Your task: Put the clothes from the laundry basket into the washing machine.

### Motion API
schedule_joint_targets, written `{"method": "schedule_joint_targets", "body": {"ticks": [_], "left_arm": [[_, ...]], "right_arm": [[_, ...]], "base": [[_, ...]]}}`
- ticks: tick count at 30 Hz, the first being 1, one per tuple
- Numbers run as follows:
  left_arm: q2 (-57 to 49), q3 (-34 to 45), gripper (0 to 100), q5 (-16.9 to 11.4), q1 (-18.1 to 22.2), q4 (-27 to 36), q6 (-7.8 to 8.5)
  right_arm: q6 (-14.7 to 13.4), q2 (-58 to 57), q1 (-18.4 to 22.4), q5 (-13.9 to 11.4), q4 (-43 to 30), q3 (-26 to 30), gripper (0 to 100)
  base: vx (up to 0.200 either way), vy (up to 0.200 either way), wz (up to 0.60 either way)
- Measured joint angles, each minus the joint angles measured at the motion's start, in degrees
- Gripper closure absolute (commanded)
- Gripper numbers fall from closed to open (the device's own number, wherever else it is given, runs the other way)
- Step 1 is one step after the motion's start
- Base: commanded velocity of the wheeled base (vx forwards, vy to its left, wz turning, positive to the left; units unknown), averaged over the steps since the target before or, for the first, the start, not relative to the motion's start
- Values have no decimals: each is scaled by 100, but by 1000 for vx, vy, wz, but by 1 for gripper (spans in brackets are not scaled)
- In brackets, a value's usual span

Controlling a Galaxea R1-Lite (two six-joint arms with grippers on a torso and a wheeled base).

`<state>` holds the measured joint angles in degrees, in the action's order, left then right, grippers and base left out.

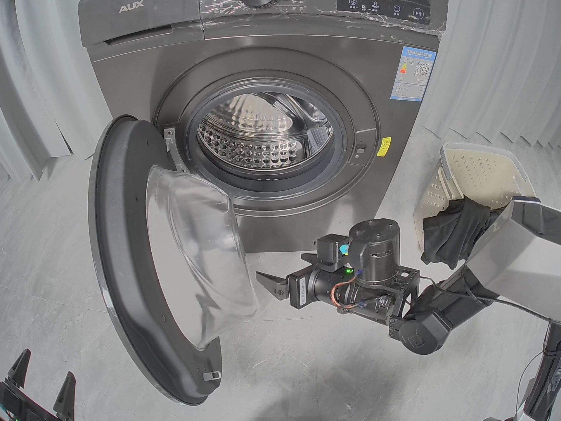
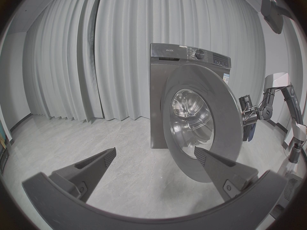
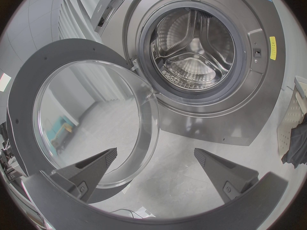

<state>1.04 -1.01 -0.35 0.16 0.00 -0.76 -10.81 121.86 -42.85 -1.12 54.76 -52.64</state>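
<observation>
item: front-loading washing machine [image 1: 263, 59], grey, standing on a pale floor [image 1: 327, 375] before pleated curtains [image 1: 35, 59].
door [image 1: 125, 252]: swung open to the robot's left, glass bowl facing outward. judged so set to leave the drum [image 1: 263, 127] mouth free for loading.
drum: steel, perforated. no cloth shows in the visible part. the lower front, behind the rubber seal, is hidden.
laundry basket [image 1: 485, 173]: cream, perforated, tilted, just beside the machine on the robot's right. judged put there for a short carry by the right arm.
dark garment [image 1: 456, 232]: draped over the basket's near rim, hanging down outside, an easy edge to pinch.
right gripper [image 3: 153, 154]: low before the machine, between door and basket, pointing toward the door, fingers spread wide, nothing held. it is well apart from the garment, so the task is judged not yet begun.
left gripper [image 2: 153, 152]: low at the robot's left, fingers wide apart and empty, clear of the door. cut off at the head view's corner.
not determinable: the right arm's white link covers part of the basket, so further clothes inside cannot be told, nor the garment's kind.
</observation>
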Motion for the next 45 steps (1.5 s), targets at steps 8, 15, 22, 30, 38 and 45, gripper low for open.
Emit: {"method": "schedule_joint_targets", "body": {"ticks": [8, 15, 22, 30, 38, 45], "left_arm": [[0, 0, 0, 0, 0, 0, 0], [0, 0, 0, 2, 0, 0, 0], [0, 0, 0, 2, 0, 0, 0], [0, 0, 0, 0, 0, 0, -2], [0, 0, 0, 0, 0, 0, -2], [0, 0, 0, 2, 0, 0, -2]], "right_arm": [[15, 240, -12, -76, -73, -350, 0], [9, 529, -327, -119, -76, -800, 0], [-7, 728, -389, -112, -49, -1123, 0], [9, 861, -306, -122, -90, -1495, 0], [6, 1150, -434, -141, -150, -1971, 0], [-21, 1515, -696, -84, -460, -2749, 0]], "base": [[0, 0, 0], [0, 0, 0], [0, 0, 0], [0, 0, 0], [0, 0, 0], [0, 0, 0]]}}
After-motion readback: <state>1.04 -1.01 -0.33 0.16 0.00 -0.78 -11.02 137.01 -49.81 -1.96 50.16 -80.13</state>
